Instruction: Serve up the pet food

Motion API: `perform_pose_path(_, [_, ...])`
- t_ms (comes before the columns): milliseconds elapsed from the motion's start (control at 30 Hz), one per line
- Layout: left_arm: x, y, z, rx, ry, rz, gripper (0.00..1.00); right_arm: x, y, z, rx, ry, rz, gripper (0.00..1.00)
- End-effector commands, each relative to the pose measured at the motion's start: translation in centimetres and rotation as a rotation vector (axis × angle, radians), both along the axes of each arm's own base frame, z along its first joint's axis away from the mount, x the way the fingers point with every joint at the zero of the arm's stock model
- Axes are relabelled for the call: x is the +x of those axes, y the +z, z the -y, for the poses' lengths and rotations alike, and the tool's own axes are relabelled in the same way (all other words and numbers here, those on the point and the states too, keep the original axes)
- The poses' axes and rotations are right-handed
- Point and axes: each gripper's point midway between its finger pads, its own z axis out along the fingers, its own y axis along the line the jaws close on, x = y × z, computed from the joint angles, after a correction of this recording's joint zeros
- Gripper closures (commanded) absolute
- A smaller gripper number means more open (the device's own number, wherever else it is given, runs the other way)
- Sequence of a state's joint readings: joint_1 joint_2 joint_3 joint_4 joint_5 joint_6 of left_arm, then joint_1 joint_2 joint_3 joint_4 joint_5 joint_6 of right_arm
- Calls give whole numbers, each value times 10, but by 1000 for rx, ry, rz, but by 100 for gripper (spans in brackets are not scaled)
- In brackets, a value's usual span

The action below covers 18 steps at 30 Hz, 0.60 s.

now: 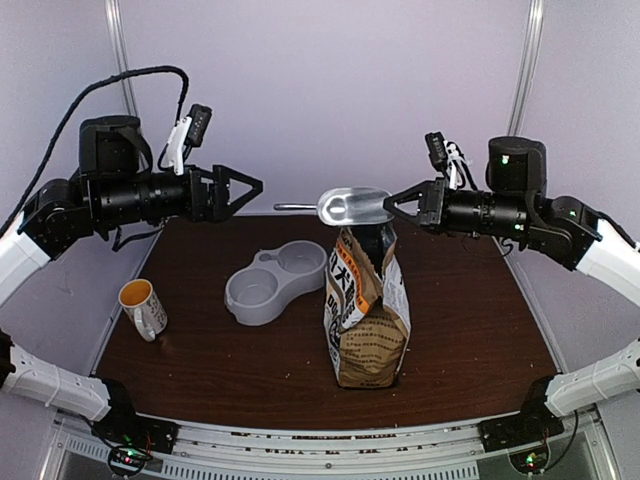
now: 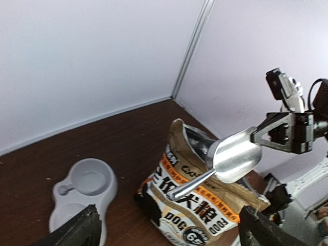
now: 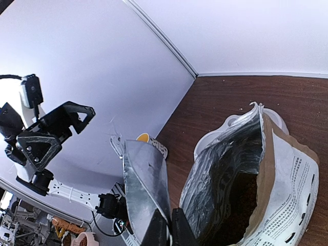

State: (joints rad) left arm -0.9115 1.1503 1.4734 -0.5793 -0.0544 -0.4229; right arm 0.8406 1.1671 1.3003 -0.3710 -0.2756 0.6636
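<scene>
The kraft-brown "DOG FOOD" bag (image 1: pixel 365 310) stands open in the middle of the table. Dark reddish-brown pet food (image 3: pixel 249 192) shows deep inside its foil lining in the right wrist view. My right gripper (image 1: pixel 395 207) is shut on the rim of the metal scoop (image 1: pixel 352 207) and holds it level just above the bag's mouth. No kibble shows in the scoop (image 3: pixel 143 184). My left gripper (image 1: pixel 250 187) is open and empty, high over the table's back left, facing the scoop (image 2: pixel 233 156) and bag (image 2: pixel 205 200).
The grey double bowl (image 1: pixel 275 280) sits left of the bag, both cups without food; it also shows in the left wrist view (image 2: pixel 84 192). A patterned mug (image 1: pixel 143 307) with a yellow inside stands at the left edge. White walls enclose the table.
</scene>
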Motion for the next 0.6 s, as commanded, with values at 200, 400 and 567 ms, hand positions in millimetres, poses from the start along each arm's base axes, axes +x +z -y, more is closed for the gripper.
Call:
perform_pose_path(200, [-20,2,38,-324,-284,-235,3,-38,43,-3,159,210,158,100])
perform_pose_path(400, [-34,10,59,-383,-443,-271,27,-44,41,-8,166,261,154,100])
perform_pose_path(567, [-37,8,64,-390,-478,-289,55,-41,34,-11,155,258,130,100])
